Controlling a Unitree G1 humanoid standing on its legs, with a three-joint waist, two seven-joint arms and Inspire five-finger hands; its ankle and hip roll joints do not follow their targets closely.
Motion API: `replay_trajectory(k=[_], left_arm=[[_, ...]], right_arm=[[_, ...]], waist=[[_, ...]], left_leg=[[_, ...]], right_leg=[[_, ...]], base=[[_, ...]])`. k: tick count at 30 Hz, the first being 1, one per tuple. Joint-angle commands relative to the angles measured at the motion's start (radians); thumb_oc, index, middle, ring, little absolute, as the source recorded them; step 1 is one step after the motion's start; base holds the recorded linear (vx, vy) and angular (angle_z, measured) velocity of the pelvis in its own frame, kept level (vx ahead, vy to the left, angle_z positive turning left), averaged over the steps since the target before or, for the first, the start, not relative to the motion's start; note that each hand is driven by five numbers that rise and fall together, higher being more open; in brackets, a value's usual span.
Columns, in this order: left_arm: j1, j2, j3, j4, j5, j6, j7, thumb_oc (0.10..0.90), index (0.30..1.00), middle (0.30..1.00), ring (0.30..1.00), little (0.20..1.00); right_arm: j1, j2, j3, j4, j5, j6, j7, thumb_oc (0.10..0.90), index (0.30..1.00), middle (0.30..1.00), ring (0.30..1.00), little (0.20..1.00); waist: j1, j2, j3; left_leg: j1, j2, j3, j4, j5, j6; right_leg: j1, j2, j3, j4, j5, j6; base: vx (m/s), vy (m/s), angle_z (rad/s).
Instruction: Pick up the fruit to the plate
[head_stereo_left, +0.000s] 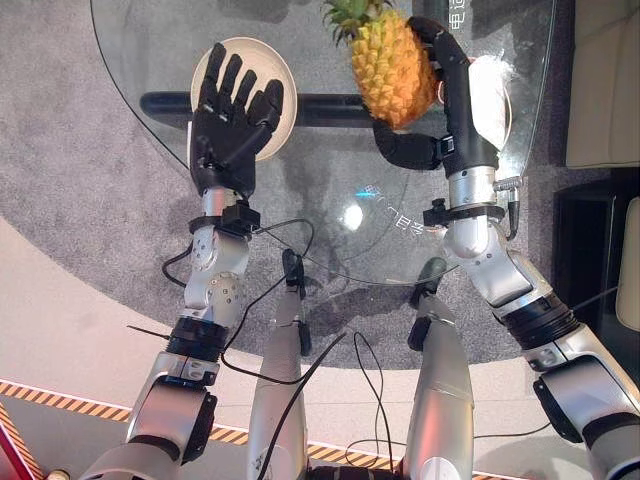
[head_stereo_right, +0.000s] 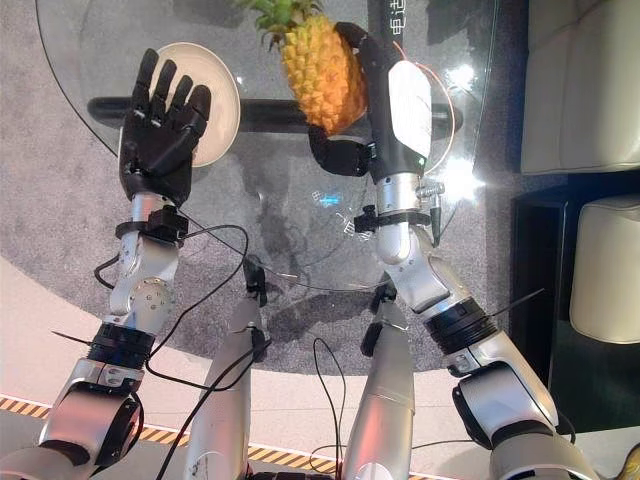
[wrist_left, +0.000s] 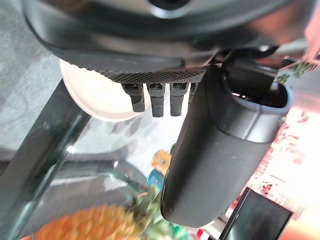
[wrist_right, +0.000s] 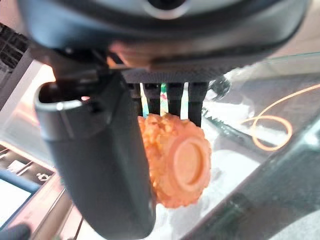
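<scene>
In the upper middle of the frame, the right hand has its fingers and thumb curled around the pineapple above the glass table. Its long axis is tilted, with the leafy crown toward the upper left. The left hand is spread flat over the white plate at the upper left.

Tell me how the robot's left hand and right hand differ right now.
The left hand is open with straight fingers, holding nothing; the right hand is curled round the pineapple. The left hand hovers over the plate; the right hand is off to that plate's right. Both are dark and above the glass table.
</scene>
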Motion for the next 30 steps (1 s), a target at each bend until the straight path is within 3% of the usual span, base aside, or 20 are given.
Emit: replay_trajectory(k=[1, 17, 30], left_arm=[[-0.1, 0.049, -0.012, -0.134, -0.022, -0.014, -0.054, 0.8, 0.9, 0.9, 0.9, 0.9], [-0.123, 0.021, -0.057, -0.135, -0.252, 0.088, -0.092, 0.8, 0.9, 0.9, 0.9, 0.9], [-0.123, 0.007, -0.059, -0.149, -0.347, 0.054, -0.138, 0.8, 0.9, 0.9, 0.9, 0.9]], right_arm=[[-0.144, -0.042, 0.001, -0.212, -0.062, -0.137, -0.018, 0.1, 0.3, 0.3, 0.3, 0.2], [-0.203, -0.044, 0.08, -0.249, -0.049, -0.12, 0.028, 0.1, 0.3, 0.3, 0.3, 0.2], [-0.221, -0.06, 0.131, -0.254, -0.047, -0.104, 0.06, 0.1, 0.3, 0.3, 0.3, 0.2]], waist=[[-0.002, 0.009, -0.023], [-0.003, 0.014, -0.023], [0.0, 0.007, -0.023]], left_leg=[[-0.034, 0.014, -0.034, 0.091, -0.062, -0.024], [-0.037, 0.011, -0.03, 0.09, -0.058, -0.021], [-0.038, 0.012, -0.03, 0.084, -0.056, -0.022]], right_leg=[[0.046, -0.015, 0.004, -0.119, 0.081, 0.052], [0.049, -0.019, 0.0, -0.127, 0.085, 0.053], [0.054, -0.021, -0.009, -0.135, 0.087, 0.054]], base=[[0.0, 0.0, 0.0], [0.0, 0.0, 0.0], [0.0, 0.0, 0.0]])
